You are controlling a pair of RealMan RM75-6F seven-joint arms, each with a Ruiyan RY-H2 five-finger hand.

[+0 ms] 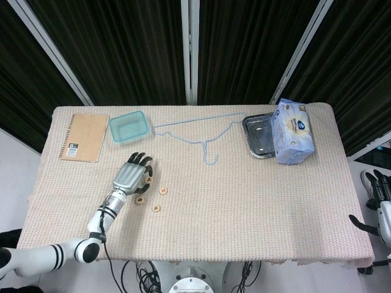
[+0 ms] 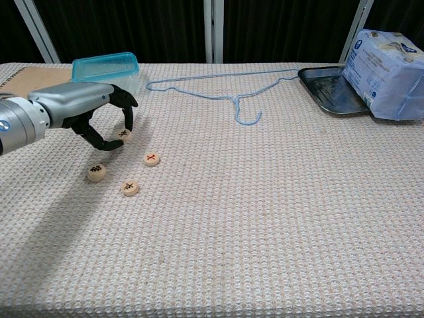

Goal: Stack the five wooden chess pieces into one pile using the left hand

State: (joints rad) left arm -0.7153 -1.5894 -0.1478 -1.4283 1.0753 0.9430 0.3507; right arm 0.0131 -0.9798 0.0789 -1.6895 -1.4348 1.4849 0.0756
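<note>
A: Four loose wooden chess pieces show in the head view, no pile yet. The left hand (image 1: 131,177) lies over the upper-left one, fingers curled toward the cloth. Three sit apart: one at (image 1: 140,200), one at (image 1: 156,208), one at (image 1: 164,190). A fifth piece I cannot find here.

B: The right hand (image 1: 376,189)?

A: Off the table's right edge, well apart from the pieces, holding nothing, fingers spread. The left hand is much the nearer.

B: Chest view?

A: Clearer. Left hand (image 2: 89,114) arched, thumb and a fingertip pinching one piece (image 2: 123,136); whether it has cleared the tablecloth (image 2: 278,218) I cannot tell. The other pieces lie toward the camera and to the hand's right: (image 2: 97,172), (image 2: 130,188), (image 2: 152,158).

B: What does the coming move turn on?

A: Judging only: the pieces are flat discs, no long axis to mind. The nearest landing spot is the disc right below the fingers, the one at the front left, so the held piece wants setting flat on that, square on top
</note>
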